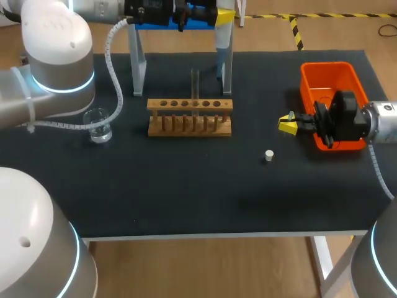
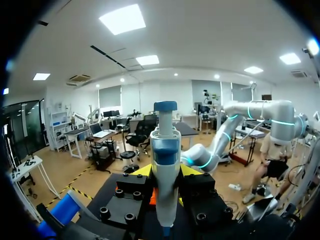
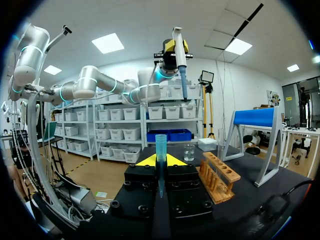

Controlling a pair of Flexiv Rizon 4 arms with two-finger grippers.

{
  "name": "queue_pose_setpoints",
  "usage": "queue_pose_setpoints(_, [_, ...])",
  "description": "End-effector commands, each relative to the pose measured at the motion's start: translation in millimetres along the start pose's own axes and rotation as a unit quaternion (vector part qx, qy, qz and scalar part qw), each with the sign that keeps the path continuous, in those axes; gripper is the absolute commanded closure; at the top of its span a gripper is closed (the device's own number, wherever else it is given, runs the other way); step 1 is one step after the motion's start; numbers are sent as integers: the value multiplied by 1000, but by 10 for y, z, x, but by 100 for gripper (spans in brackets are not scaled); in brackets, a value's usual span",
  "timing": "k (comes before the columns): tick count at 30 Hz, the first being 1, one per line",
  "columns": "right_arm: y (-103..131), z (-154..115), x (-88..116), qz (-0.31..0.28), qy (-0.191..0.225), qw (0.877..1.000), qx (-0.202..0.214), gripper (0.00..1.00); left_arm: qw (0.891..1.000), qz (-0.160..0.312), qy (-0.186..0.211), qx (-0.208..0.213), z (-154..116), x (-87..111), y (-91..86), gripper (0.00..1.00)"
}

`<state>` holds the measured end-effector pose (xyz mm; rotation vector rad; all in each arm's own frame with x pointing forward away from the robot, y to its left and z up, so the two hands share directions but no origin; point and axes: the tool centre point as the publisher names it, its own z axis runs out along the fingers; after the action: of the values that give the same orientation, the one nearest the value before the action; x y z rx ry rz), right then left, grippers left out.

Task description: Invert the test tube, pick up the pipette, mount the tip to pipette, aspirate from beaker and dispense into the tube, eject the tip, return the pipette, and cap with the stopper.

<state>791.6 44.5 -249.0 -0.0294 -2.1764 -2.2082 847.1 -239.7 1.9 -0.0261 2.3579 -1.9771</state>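
Note:
My left gripper (image 1: 222, 15) is high over the table's back edge, shut on the white and blue pipette (image 2: 165, 160), which stands upright between its fingers (image 2: 142, 171). From the right wrist, the pipette (image 3: 178, 50) shows hanging well above the table. My right gripper (image 1: 286, 124) is to the right of the wooden rack (image 1: 190, 116), shut on a blue pipette tip (image 3: 160, 150) that stands upright between its jaws. A clear test tube (image 1: 195, 87) stands upright in the rack. The glass beaker (image 1: 98, 126) sits at the left. A small white stopper (image 1: 269, 155) lies on the mat.
An orange bin (image 1: 332, 77) stands at the right, partly behind my right wrist. The pipette stand (image 1: 138, 62) with its blue top bar rises behind the rack. In the right wrist view the rack (image 3: 220, 177) and beaker (image 3: 188, 151) lie ahead of the gripper.

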Motion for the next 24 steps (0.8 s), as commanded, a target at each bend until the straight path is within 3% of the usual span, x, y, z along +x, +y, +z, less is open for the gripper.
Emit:
queue_pose_setpoints(1, [2,-9,9,0,0,1000,0,100,1000,2,-2,1,7,16,14,100])
queue_pose_setpoints(24, [2,-9,9,0,0,1000,0,100,1000,4,0,-3,12,37,18,100])
